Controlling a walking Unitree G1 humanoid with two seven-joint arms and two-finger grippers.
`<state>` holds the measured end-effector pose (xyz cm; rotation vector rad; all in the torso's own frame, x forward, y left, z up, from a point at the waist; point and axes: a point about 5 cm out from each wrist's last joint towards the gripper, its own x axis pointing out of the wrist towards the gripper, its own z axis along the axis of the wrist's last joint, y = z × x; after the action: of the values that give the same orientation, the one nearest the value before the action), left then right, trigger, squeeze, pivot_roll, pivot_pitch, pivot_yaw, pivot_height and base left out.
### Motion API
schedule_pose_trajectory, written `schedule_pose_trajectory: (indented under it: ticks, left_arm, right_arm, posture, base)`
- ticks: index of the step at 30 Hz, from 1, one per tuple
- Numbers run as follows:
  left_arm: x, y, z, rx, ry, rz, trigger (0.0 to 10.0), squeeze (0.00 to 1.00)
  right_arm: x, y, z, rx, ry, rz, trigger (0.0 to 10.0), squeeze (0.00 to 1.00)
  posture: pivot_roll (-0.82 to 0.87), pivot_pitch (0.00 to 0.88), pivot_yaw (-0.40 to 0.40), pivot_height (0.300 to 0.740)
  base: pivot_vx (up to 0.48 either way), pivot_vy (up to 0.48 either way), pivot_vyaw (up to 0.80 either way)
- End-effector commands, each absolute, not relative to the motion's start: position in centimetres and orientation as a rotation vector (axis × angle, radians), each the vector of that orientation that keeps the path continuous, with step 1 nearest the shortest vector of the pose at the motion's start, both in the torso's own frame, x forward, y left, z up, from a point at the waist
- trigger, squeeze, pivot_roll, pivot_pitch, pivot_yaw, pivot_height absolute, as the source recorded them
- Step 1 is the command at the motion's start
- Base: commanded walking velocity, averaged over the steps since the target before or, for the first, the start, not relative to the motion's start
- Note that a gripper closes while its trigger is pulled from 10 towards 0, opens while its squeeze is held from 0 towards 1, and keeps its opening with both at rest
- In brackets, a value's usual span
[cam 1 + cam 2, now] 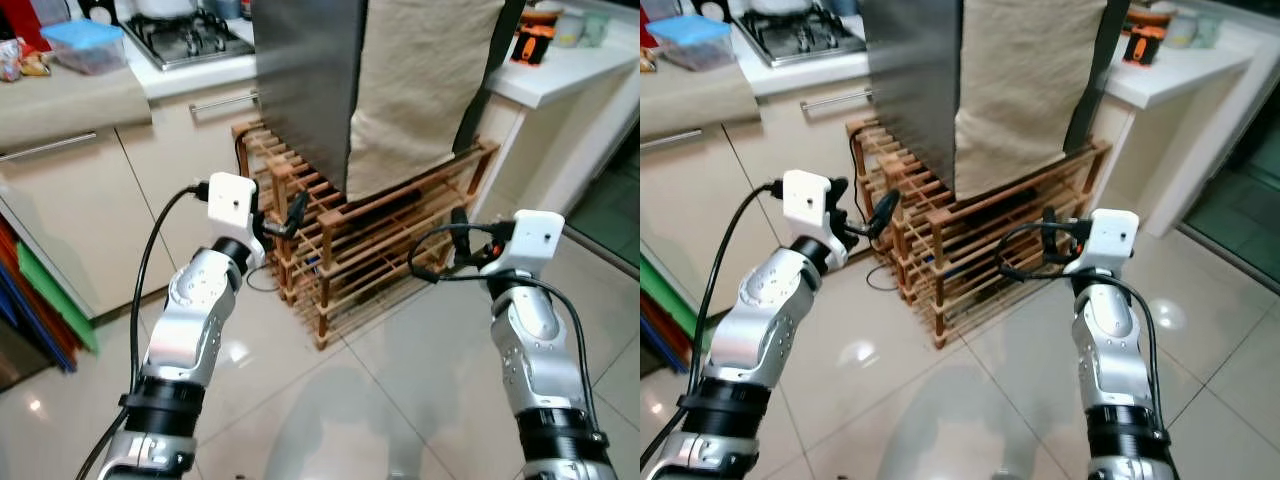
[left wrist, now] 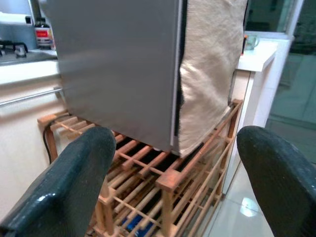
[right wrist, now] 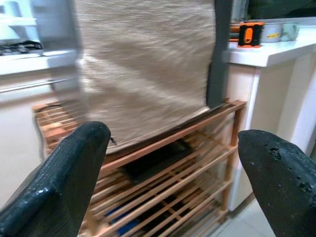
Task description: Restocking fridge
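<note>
A steel-grey fridge [image 1: 305, 80] stands on a low wooden slatted rack [image 1: 350, 250] straight ahead, and a beige cloth [image 1: 420, 90] hangs over its front. My left gripper [image 1: 288, 218] is raised before the rack's left corner, below the fridge's grey side. Its fingers [image 2: 74, 173] are spread wide with nothing between them. My right gripper [image 1: 461, 238] is held up in front of the rack's right end. It is open too, its fingers [image 3: 69, 168] far apart and holding nothing. Neither gripper touches the fridge or the rack.
A kitchen counter with a gas hob [image 1: 185, 35] and a blue-lidded box [image 1: 85, 45] runs behind on the left, above cream cabinets [image 1: 90, 210]. A white counter [image 1: 560, 75] with an orange-black item [image 1: 535, 45] stands at right. Coloured boards [image 1: 45, 300] lean at far left. Glossy tiled floor [image 1: 400, 380] lies below.
</note>
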<state>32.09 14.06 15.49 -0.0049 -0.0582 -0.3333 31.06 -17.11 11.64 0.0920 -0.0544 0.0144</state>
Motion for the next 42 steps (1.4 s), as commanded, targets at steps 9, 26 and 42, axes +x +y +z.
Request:
schedule_pose_trajectory:
  ticks: [9, 26, 42]
  left_arm:
    - [32.6, 12.7, 16.5, -0.009, -0.087, -0.383, 10.0, 0.00]
    - [32.3, 12.3, 15.9, -0.068, -0.075, -0.358, 10.0, 0.00]
    - [30.0, 15.1, 14.8, -0.081, -0.098, -0.179, 10.0, 0.00]
  right_arm:
    - [31.8, -16.9, 12.5, 0.079, -0.092, 0.014, 10.0, 0.00]
    - [30.4, -17.3, 11.7, 0.054, -0.081, 0.042, 10.0, 0.00]
    - [26.4, -19.7, 10.3, 0.056, -0.099, -0.061, 10.0, 0.00]
  posture:
    - [-0.11, 0.000, 0.029, 0.740]
    - [-0.13, 0.011, 0.023, 0.740]
    - [-0.11, 0.000, 0.018, 0.740]
  base:
    - [0.000, 0.480, -0.74]
    - [0.000, 0.479, -0.74]
    - [0.000, 0.000, 0.00]
